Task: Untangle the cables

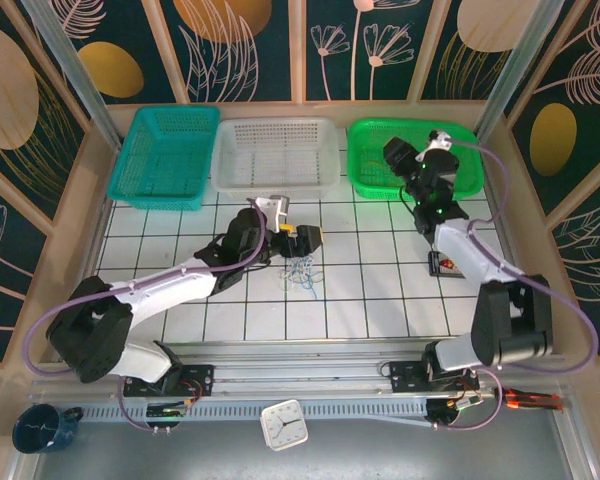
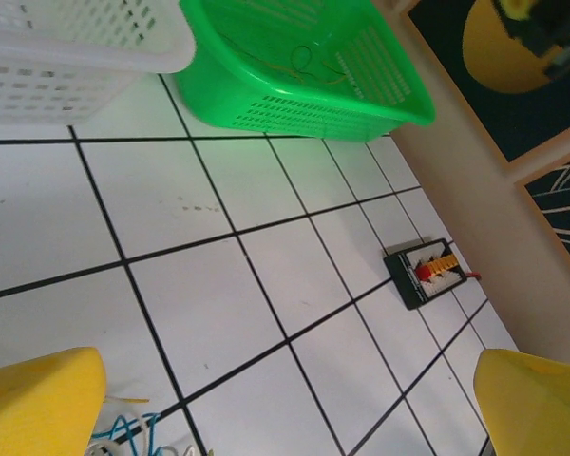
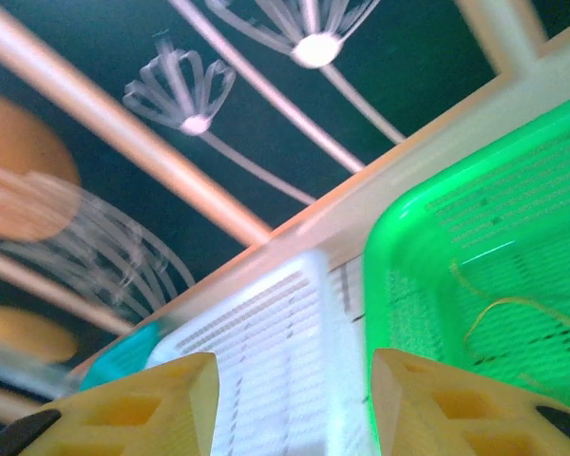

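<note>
Progress, as judged: partly done. One yellowish wire (image 2: 304, 59) lies loose inside the green basket (image 2: 304, 109), upper middle of the left wrist view. It also shows at the right edge of the right wrist view. It looks sorted out and dropped off.

The rest of the cables (image 1: 300, 272) sit as a small knot on the tiled table (image 1: 380, 300), centre of the top view. Blue strands are the most visible, with paler ones mixed in. How tightly they are tangled is too small to tell. Most of the untangling appears to be left.

Left arm: stretched from lower left toward frame centre. The left gripper (image 1: 300, 240) is just above the knot in the top view. Its fingers (image 2: 38, 404) are spread wide with nothing between them. Blue strands peek in at the bottom left of its own view, beside the left finger and not between the pair.

Right arm: reaches up the right side of the frame. The right gripper (image 1: 400, 158) is over the green basket, upper right. Its fingers (image 3: 142, 408) stand apart and hold nothing. Its camera tilts up past the basket rim toward the wall.
</note>
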`<control>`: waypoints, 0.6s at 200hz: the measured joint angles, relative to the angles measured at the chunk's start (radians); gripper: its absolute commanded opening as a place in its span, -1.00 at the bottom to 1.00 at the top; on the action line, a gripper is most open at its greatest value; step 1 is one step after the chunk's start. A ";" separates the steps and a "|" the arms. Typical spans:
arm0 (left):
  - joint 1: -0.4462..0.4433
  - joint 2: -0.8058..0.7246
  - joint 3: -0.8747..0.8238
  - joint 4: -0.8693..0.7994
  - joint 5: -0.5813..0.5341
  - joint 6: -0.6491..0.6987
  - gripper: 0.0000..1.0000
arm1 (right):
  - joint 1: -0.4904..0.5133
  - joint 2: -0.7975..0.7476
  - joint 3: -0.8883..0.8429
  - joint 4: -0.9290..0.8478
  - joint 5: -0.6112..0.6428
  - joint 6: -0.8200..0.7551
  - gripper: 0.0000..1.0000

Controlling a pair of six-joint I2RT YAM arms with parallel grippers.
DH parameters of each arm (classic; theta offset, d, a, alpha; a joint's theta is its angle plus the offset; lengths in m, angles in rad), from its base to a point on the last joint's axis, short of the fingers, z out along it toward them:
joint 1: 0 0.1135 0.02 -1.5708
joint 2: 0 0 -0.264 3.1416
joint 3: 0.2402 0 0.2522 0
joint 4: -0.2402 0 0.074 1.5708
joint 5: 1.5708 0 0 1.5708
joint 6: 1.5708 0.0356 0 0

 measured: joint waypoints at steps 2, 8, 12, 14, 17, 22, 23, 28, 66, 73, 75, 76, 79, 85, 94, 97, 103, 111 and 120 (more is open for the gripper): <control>0.000 -0.001 -0.002 -0.001 -0.002 -0.001 0.98 | 0.008 -0.008 -0.007 0.000 -0.001 0.000 -0.05; 0.000 -0.008 -0.008 -0.003 -0.007 -0.007 0.98 | 0.027 -0.032 -0.027 -0.002 -0.002 -0.002 -0.04; 0.000 -0.013 -0.012 -0.005 -0.011 -0.012 0.98 | 0.042 -0.049 -0.043 -0.005 -0.003 -0.002 -0.04; 0.000 -0.015 -0.015 -0.006 -0.014 -0.014 0.98 | 0.049 -0.057 -0.051 -0.004 -0.003 -0.003 -0.03; 0.000 -0.018 -0.018 -0.007 -0.016 -0.018 0.97 | 0.059 -0.068 -0.061 -0.007 -0.003 -0.002 -0.02; 0.001 -0.024 -0.024 -0.010 -0.023 -0.024 0.98 | 0.074 -0.082 -0.078 -0.008 -0.002 -0.003 -0.01; 0.002 -0.024 -0.025 -0.010 -0.023 -0.026 0.98 | 0.079 -0.087 -0.084 -0.010 -0.002 -0.003 -0.01; 0.002 -0.030 -0.030 -0.014 -0.027 -0.031 0.98 | 0.098 -0.103 -0.104 -0.013 -0.001 -0.002 -0.01; 0.023 -0.080 -0.064 -0.038 -0.037 -0.070 0.98 | 0.263 -0.169 -0.227 -0.060 0.010 -0.003 0.03; 0.028 -0.089 -0.071 -0.040 -0.037 -0.074 0.98 | 0.297 -0.172 -0.246 -0.066 0.014 -0.003 0.04; 0.029 -0.091 -0.072 -0.040 -0.037 -0.075 0.98 | 0.307 -0.172 -0.252 -0.068 0.015 -0.003 0.04; 0.029 -0.092 -0.073 -0.040 -0.037 -0.075 0.98 | 0.309 -0.173 -0.254 -0.069 0.016 -0.003 0.04; 0.031 -0.095 -0.076 -0.042 -0.037 -0.076 0.98 | 0.322 -0.173 -0.261 -0.072 0.017 -0.002 0.04; 0.036 -0.101 -0.082 -0.044 -0.037 -0.080 0.98 | 0.351 -0.173 -0.277 -0.076 0.023 -0.002 0.04; 0.044 -0.107 -0.090 -0.046 -0.037 -0.085 0.98 | 0.394 -0.172 -0.297 -0.083 0.033 -0.003 0.05; 0.047 -0.108 -0.093 -0.047 -0.036 -0.087 0.98 | 0.410 -0.171 -0.303 -0.085 0.035 -0.003 0.06; 0.052 -0.110 -0.100 -0.048 -0.035 -0.091 0.98 | 0.437 -0.167 -0.309 -0.089 0.043 -0.003 0.06; 0.062 -0.112 -0.110 -0.050 -0.032 -0.100 0.97 | 0.472 -0.155 -0.312 -0.092 0.055 -0.003 0.07; 0.074 -0.113 -0.121 -0.050 -0.028 -0.110 0.98 | 0.511 -0.134 -0.312 -0.091 0.070 -0.006 0.07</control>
